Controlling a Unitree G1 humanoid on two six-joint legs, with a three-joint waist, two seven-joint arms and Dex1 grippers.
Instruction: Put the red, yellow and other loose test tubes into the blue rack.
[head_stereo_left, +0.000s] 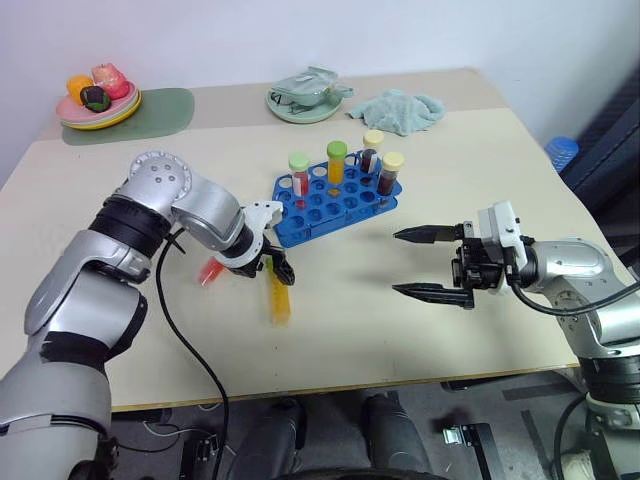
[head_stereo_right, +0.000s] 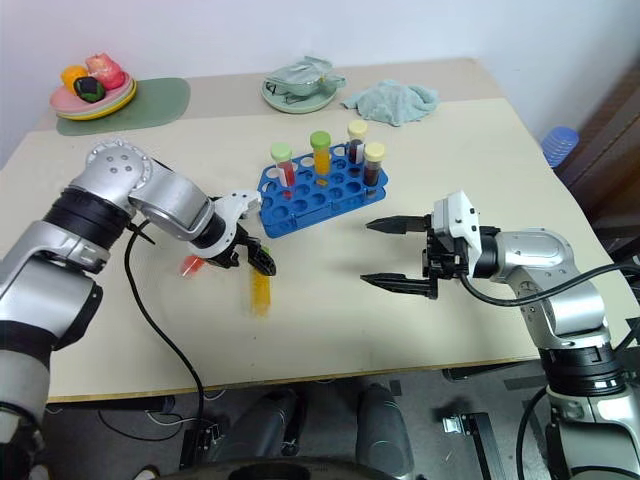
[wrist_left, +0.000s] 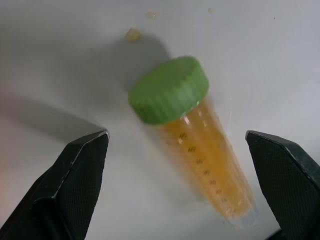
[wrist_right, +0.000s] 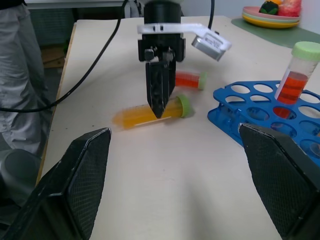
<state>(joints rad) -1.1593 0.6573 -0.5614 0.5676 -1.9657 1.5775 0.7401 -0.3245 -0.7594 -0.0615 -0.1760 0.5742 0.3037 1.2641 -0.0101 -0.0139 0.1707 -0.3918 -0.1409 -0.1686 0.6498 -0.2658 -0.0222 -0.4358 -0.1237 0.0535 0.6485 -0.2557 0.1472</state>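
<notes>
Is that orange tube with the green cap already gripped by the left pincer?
No, the orange tube lies on the table between the open left pincer fingers, untouched.

My left arm reaches in from my left side, elbow bent, forearm angled across toward the rack (head_stereo_left: 335, 203). Its wrist is turned steeply down, so my left gripper (head_stereo_left: 279, 270) points at the tabletop just in front of the rack's near left corner. Its two black fingers (wrist_left: 75, 185) stand wide apart, gripping nothing, their tips just above the surface.

My right arm comes in from my right side, forearm lying roughly level and pointing left. My right gripper (head_stereo_left: 420, 263) hangs above the surface to the right of the rack and a little nearer me, well apart from it. Its fingers (wrist_right: 82, 175) are spread wide, one above the other, empty.
</notes>
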